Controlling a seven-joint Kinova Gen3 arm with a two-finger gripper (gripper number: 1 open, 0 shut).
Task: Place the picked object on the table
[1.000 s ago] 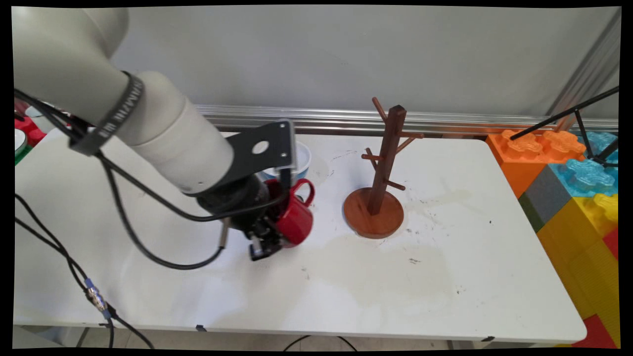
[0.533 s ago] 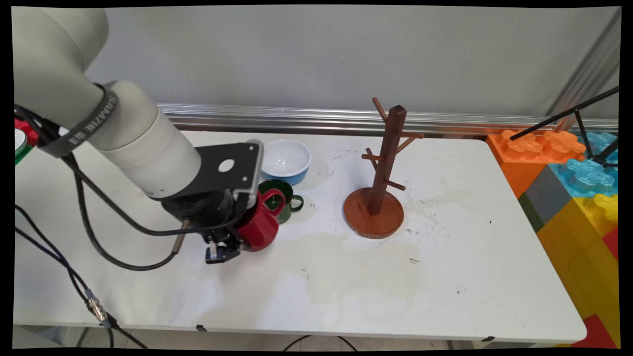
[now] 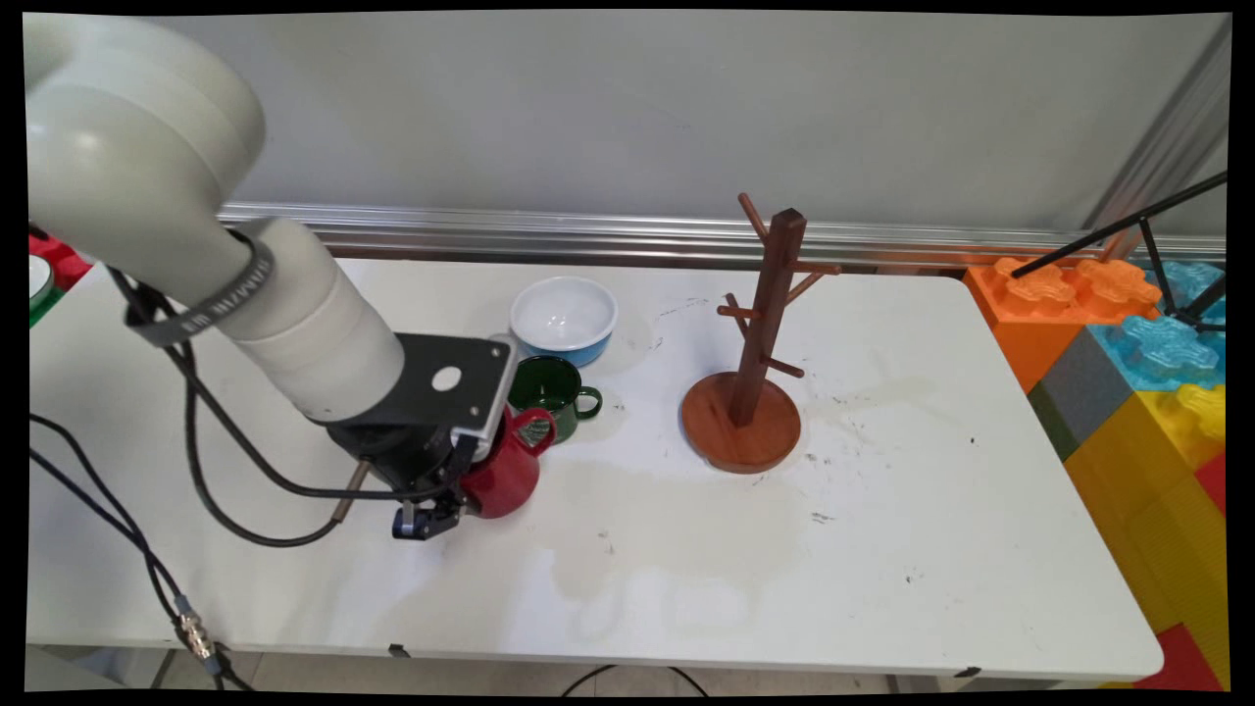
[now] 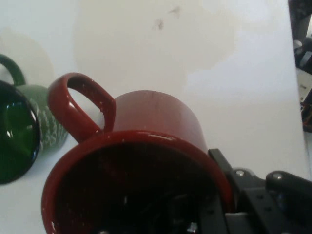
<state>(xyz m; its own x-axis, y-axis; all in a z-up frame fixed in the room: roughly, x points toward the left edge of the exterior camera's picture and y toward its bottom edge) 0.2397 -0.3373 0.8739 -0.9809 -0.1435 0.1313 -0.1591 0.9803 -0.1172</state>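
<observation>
Clearly glossy, the red mug [image 4: 146, 161] sits tilted in the gripper [image 3: 441, 505].

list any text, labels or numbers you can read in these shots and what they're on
Black strap round the white arm: pale lettering, too small and skewed to read.
Red mug in the end effector, green mug, blue bowl, wooden mug tree: no text visible.

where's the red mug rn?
Main view, left of centre: the red mug is tilted in the claw, just in front of the green mug and left of the wooden mug tree.
</observation>
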